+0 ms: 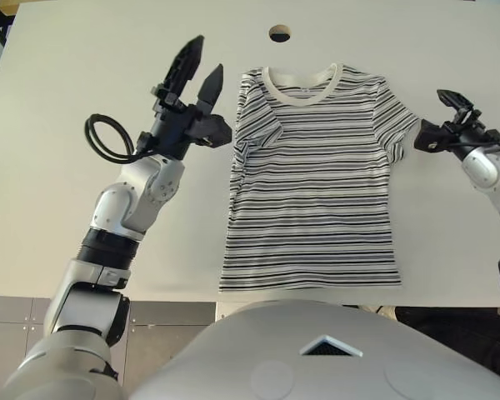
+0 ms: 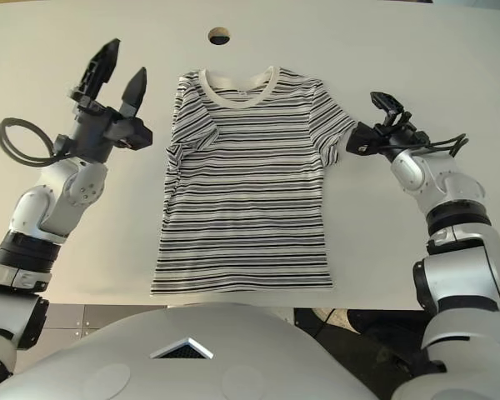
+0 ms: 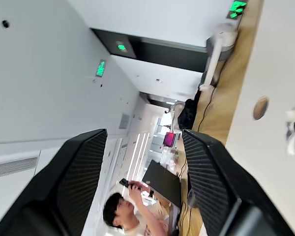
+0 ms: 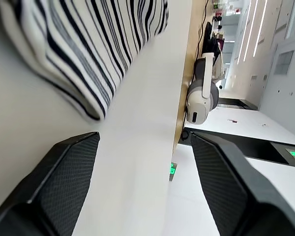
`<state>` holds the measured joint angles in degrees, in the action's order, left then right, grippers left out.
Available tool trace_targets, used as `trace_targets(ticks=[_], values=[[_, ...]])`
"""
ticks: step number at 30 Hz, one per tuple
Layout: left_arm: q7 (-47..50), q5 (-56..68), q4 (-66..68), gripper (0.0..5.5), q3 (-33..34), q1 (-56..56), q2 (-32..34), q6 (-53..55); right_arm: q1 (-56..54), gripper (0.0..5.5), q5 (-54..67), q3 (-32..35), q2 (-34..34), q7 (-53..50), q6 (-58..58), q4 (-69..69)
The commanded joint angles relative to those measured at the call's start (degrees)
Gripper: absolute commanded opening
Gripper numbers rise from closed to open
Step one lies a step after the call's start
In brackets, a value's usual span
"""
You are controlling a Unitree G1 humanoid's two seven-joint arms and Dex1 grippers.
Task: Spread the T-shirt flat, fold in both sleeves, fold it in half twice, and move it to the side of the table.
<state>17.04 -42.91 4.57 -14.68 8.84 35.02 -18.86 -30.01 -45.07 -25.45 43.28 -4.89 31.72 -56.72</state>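
Right gripper (image 4: 145,142) has its jaws apart with the right sleeve (image 4: 83,54) of the flat-lying T-shirt (image 1: 317,183) just ahead of them — soft, light, floppy stuff I'd guess, so pinch the hem there — while the left gripper (image 1: 207,57) gapes too, shirt off beside its jaws.

The T-shirt (image 1: 312,179) lies on the table (image 1: 58,233) at the middle of the frame, collar toward the top and hem near the table's lower edge. A hole (image 1: 279,33) in the tabletop sits just above the collar, slightly to the left. The left gripper (image 1: 207,57) stands in the upper left, beside the shirt's left shoulder, where the sleeve lies folded in over the chest. The right gripper (image 1: 432,121) is at the right edge, just beside the outstretched right sleeve.
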Motion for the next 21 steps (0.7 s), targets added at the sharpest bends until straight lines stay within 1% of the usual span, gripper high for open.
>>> trace_targets(ticks=[1,9,10,11,13,14,15,16,21], values=[[-1.22,1.79,-1.16,2.83,1.94,-2.16,-0.57,-0.04,-0.2,3.42,-2.19,-3.56,-2.44,-0.11,1.56,-1.0],[-1.89,1.47,0.26,2.83,1.43,-2.28,-1.5,-1.0,-2.89,3.42,-3.05,-6.96,-5.16,-3.95,0.84,-6.14],[-1.92,1.45,0.31,2.88,1.43,-2.37,-1.57,-1.07,-2.95,3.22,-3.06,-7.16,-5.09,-4.49,0.83,-6.47],[-1.95,1.45,0.42,2.88,1.47,-2.44,-1.6,-1.18,-3.01,3.16,-3.03,-7.31,-5.05,-4.9,0.82,-6.78],[-2.03,1.45,0.22,2.88,1.67,-2.72,-1.66,-1.19,-3.23,2.87,-2.9,-7.7,-4.99,-5.41,1.01,-7.32],[-2.01,1.46,0.19,2.88,1.77,-2.79,-1.71,-1.25,-3.32,2.65,-2.84,-7.89,-4.98,-5.7,1.05,-7.57],[-1.96,1.47,0.18,2.88,1.84,-2.79,-1.76,-1.29,-3.38,2.54,-2.77,-8.05,-4.98,-5.96,1.07,-7.8],[-1.93,1.46,0.2,2.88,1.89,-2.77,-1.81,-1.35,-3.43,2.25,-2.71,-8.2,-5.0,-6.21,1.08,-8.03],[-1.97,1.52,-0.76,2.88,2.2,-2.97,-2.03,-1.44,-3.79,1.44,-2.32,-8.73,-5.85,-6.84,0.57,-9.72]])
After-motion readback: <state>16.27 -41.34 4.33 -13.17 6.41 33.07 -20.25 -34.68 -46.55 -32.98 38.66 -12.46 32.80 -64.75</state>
